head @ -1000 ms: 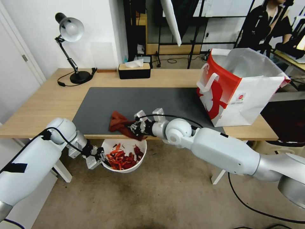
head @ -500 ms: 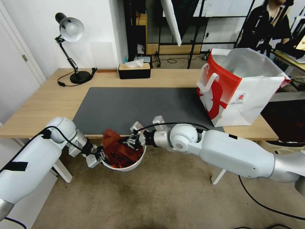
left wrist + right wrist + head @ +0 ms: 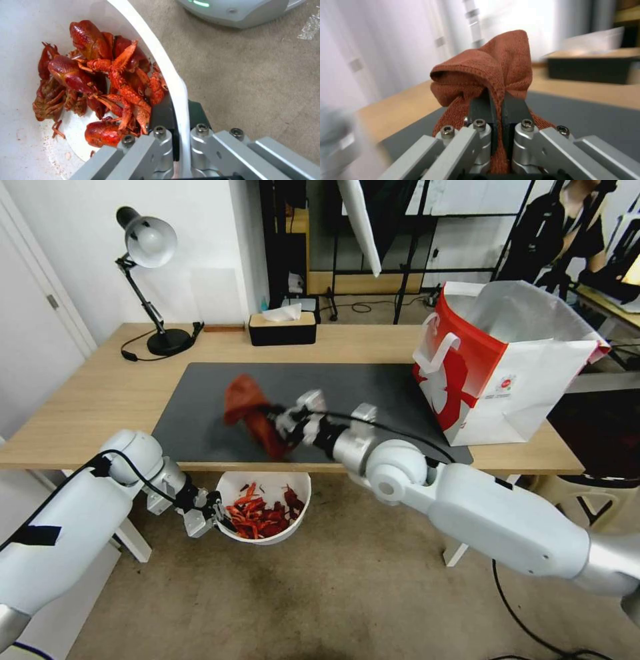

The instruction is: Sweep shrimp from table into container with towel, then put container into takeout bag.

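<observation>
Holding the bowl (image 3: 263, 508) level below the near edge of the table (image 3: 87, 393) is my first care: my left pincer (image 3: 215, 513) is clamped on its left rim, 1 finger inside and 1 outside, and the shrimp (image 3: 260, 511) lie heaped in it. My right pincer (image 3: 283, 420) is clenched on the towel (image 3: 248, 410), lifted above the dark mat (image 3: 220, 400) near its near edge. I judge the sweeping done, with no shrimp visible on the mat. To do this well I should set the towel down clear of the bag (image 3: 497, 360) at the far right, then carry the bowl flat, without tipping.
</observation>
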Tool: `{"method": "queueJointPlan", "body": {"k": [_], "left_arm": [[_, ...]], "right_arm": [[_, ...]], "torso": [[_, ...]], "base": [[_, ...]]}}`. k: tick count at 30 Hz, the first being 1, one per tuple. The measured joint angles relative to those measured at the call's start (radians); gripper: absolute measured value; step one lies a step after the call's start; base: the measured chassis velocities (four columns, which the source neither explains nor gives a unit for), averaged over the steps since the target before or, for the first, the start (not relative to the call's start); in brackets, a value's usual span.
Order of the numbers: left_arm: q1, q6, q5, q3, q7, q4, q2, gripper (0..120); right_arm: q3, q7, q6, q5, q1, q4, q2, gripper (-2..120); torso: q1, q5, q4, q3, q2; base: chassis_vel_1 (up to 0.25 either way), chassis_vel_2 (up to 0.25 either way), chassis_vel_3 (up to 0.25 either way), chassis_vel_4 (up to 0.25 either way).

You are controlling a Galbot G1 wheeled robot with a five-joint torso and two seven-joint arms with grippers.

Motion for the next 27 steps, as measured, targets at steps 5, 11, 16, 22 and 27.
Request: {"method": "queueJointPlan", "body": {"k": [5, 11, 16, 22, 27], "left_arm": [[0.030, 0.000, 0.000, -0.006, 0.000, -0.041, 0.013, 0], [0.031, 0.000, -0.002, -0.005, 0.000, -0.051, 0.016, 0], [0.028, 0.000, -0.006, 0.001, 0.000, -0.061, 0.016, 0], [0.034, 0.000, -0.006, 0.002, 0.000, -0.061, 0.017, 0], [0.034, 0.000, -0.007, 0.003, 0.000, -0.061, 0.017, 0]], "right_arm": [[0.168, 0.118, -0.013, -0.026, -0.138, 0.067, -0.064, 1], [0.316, 0.152, -0.015, -0.063, -0.278, 0.068, -0.108, 1], [0.435, 0.182, -0.006, -0.090, -0.399, 0.050, -0.105, 1], [0.496, 0.195, -0.004, -0.104, -0.486, 0.037, -0.078, 1], [0.512, 0.197, -0.004, -0.116, -0.519, 0.020, -0.054, 1]], "torso": [[0.000, 0.0001, -0.0002, 0.000, 0.000], [0.000, 0.0000, -0.0002, 0.000, 0.000], [0.000, -0.0002, -0.0002, 0.000, 0.000], [0.000, -0.0003, 0.0000, 0.000, 0.000], [0.000, -0.0003, 0.0000, 0.000, 0.000]], "base": [[0.000, 0.000, 0.000, 0.000], [0.000, 0.000, 0.000, 0.000], [0.000, 0.000, 0.000, 0.000], [0.000, 0.000, 0.000, 0.000], [0.000, 0.000, 0.000, 0.000]]}}
